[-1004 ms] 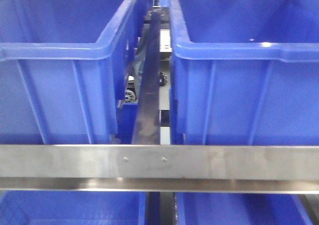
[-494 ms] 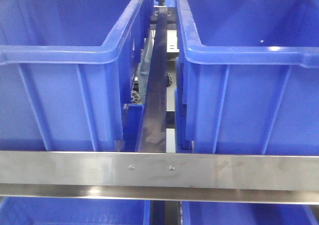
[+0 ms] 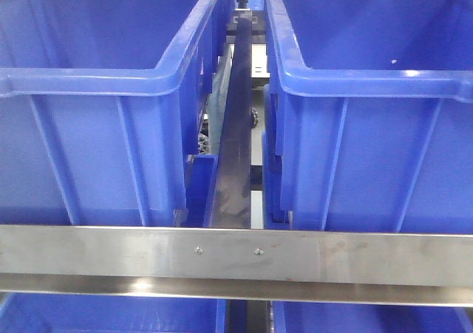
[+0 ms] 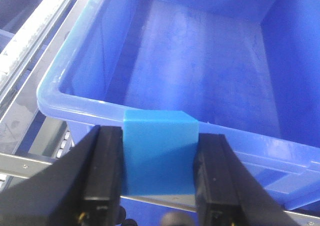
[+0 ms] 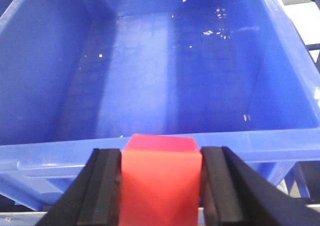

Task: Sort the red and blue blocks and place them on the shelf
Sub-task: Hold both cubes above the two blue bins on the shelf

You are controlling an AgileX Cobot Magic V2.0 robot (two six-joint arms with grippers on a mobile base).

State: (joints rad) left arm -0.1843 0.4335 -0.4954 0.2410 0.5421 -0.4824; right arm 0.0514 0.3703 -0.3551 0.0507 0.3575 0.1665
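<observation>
While left gripper (image 4: 159,158) clamps blue block (image 4: 160,143) over near rim of blue bin (image 4: 75,103), right gripper (image 5: 161,183) clamps red block (image 5: 160,166) over near rim of second blue bin (image 5: 260,143). Steel shelf crossbar (image 3: 355,255) spans front, bins just behind it.

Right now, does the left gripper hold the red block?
No, the left gripper is shut on the blue block.

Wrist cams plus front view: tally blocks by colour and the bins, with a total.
Red block: 1, in right gripper
Blue block: 1, in left gripper
Blue bins: 4, upper left, upper right, lower left, lower right
Total: 6
</observation>
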